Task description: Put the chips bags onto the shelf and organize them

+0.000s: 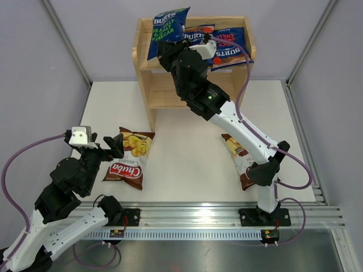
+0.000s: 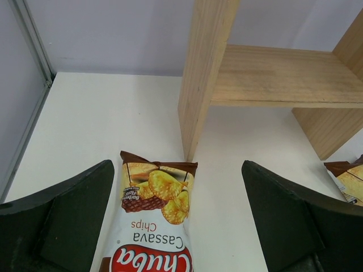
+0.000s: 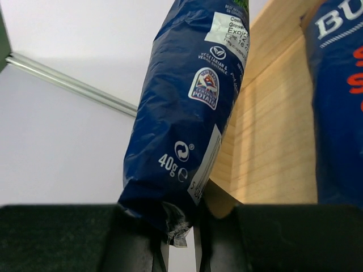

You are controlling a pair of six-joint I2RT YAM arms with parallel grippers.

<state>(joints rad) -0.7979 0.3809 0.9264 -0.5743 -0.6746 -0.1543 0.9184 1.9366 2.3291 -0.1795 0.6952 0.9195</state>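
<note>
Five small glossy chips bags, judged light, soft and air-puffed, with brittle contents. The slick film is likely slipping under a loose hold and a squeeze on the belly is risking crushed chips, so the flat crimped end seams are offering the safest purchase.

1. Left gripper (image 2: 178,198): hovering high, its jaws standing wide apart with nothing between them, directly over item 2.
2. Near Chuba bag (image 2: 153,226): brown-and-white film, printed face up, lying flat on the white table (image 1: 187,153) with its top seam pointing at the foot of the shelf's side panel.
3. Second Chuba bag (image 1: 238,154): lying flat on the table, partly hidden under the right arm.
4. Shelf (image 1: 143,56): pale natural wood with visible grain, two open tiers, standing at the table's far side.
5. Right gripper (image 3: 181,238): jaws pinching together on the crimped seam of the Burts sea salt bag (image 3: 187,102), dark blue and wrinkled, which is rising upright over the left end of the top tier. It is not resting on the board.
6. Middle Burts bag (image 1: 198,29) and right-hand Burts bag (image 1: 233,42): dark blue with red lettering, lying on the top tier beside each other.
</note>
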